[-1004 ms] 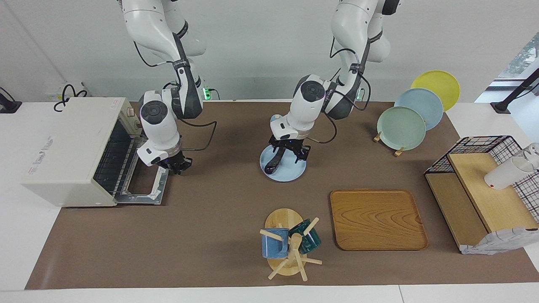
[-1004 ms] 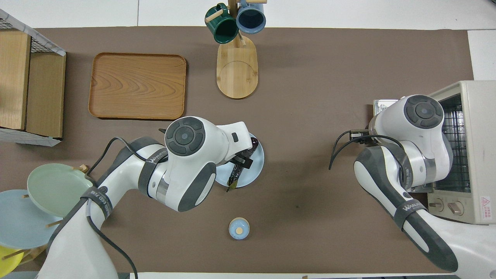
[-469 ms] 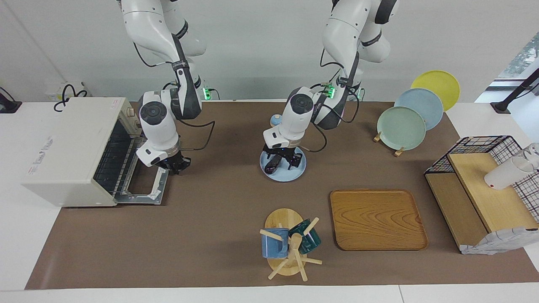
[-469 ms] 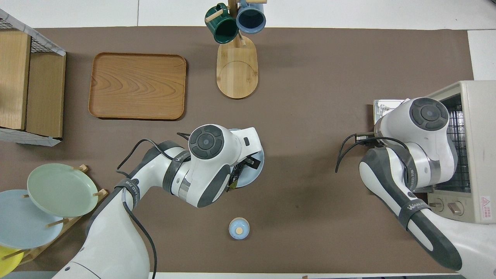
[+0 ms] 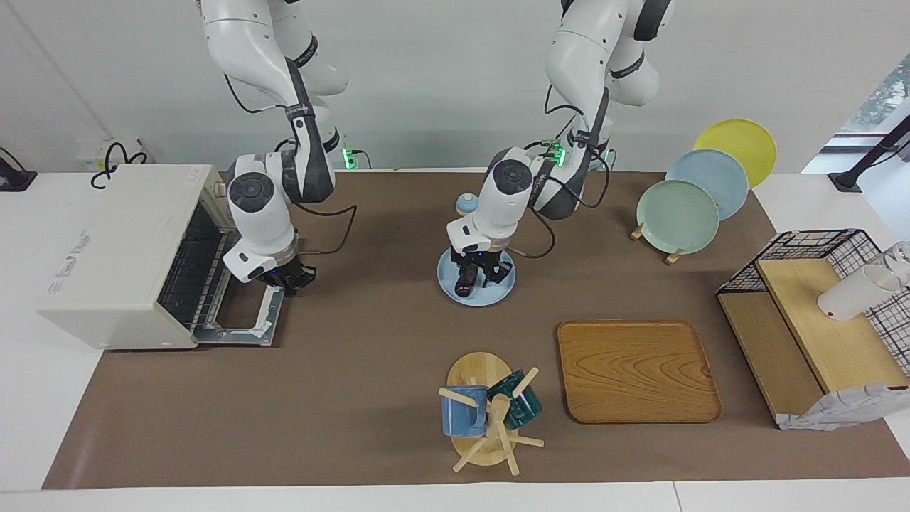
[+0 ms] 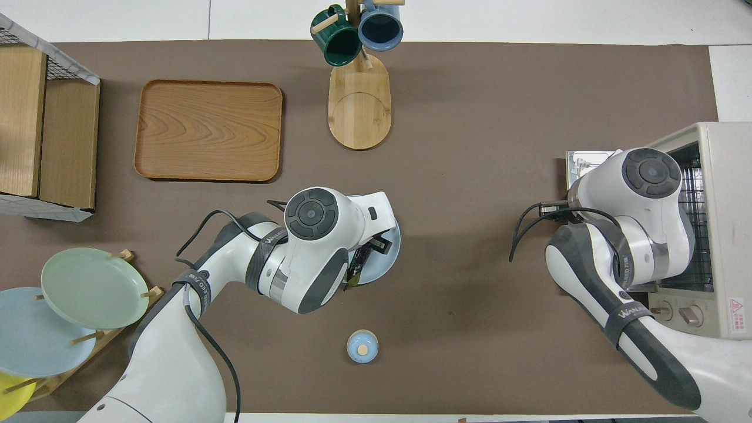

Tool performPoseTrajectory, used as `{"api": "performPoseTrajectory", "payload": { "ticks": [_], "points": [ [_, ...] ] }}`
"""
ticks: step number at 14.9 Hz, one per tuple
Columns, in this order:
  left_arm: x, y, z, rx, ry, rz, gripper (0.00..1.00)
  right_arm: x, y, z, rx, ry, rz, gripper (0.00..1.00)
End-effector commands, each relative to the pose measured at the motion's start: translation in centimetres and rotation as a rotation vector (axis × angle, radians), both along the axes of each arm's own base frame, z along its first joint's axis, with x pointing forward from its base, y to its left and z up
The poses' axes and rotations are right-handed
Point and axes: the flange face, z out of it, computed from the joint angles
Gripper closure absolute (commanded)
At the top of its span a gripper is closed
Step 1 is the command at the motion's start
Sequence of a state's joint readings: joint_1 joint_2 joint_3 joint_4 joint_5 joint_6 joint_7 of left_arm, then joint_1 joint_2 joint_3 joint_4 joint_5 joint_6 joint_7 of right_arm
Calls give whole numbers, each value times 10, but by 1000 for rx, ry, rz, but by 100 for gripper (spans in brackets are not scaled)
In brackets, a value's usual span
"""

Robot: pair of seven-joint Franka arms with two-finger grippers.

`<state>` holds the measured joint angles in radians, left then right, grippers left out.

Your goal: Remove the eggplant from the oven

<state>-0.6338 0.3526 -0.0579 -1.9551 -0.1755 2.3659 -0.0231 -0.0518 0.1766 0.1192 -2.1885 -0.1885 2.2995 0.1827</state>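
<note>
The dark eggplant [image 5: 463, 286] lies on the round light blue plate [image 5: 498, 293] in the middle of the table, out of the oven. In the overhead view the eggplant [image 6: 356, 269] shows under the left arm's wrist, stem end toward the robots, on the plate [image 6: 388, 263]. My left gripper [image 5: 478, 274] is low over the plate, right at the eggplant. The white oven [image 5: 114, 249] stands at the right arm's end with its glass door [image 5: 242, 318] dropped open and its rack bare. My right gripper [image 5: 288, 277] hangs over the open door's edge.
A wooden tray [image 5: 636, 370] and a mug tree [image 5: 487, 412] stand farther from the robots than the plate. A plate rack [image 5: 679, 213] and a black wire basket [image 5: 817, 313] are at the left arm's end. A small blue lidded jar [image 5: 466, 204] sits nearer to the robots.
My left gripper has come down onto the plate with the eggplant, which now lies lower and more upright in view. My right gripper has drifted slightly toward the oven.
</note>
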Motion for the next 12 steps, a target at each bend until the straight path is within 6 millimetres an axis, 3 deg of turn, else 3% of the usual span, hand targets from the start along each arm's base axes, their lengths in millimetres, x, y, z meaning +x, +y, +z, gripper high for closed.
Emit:
{"api": "performPoseTrajectory", "payload": {
  "ticks": [1,5,6,10,12],
  "points": [
    [7,5,13,2,26,9,68,0,-11,12,-32,-15,62,91],
    [7,8,17,8,36,22,100,12,-26,41,-55,29,88,89],
    [10,16,27,11,46,31,100,14,-31,49,-60,32,94,89],
    [53,67,96,-20,54,131,100,26,-53,90,-75,55,108,89],
    [93,104,132,-42,37,201,100,28,-66,106,-79,59,123,89]
  ]
}}
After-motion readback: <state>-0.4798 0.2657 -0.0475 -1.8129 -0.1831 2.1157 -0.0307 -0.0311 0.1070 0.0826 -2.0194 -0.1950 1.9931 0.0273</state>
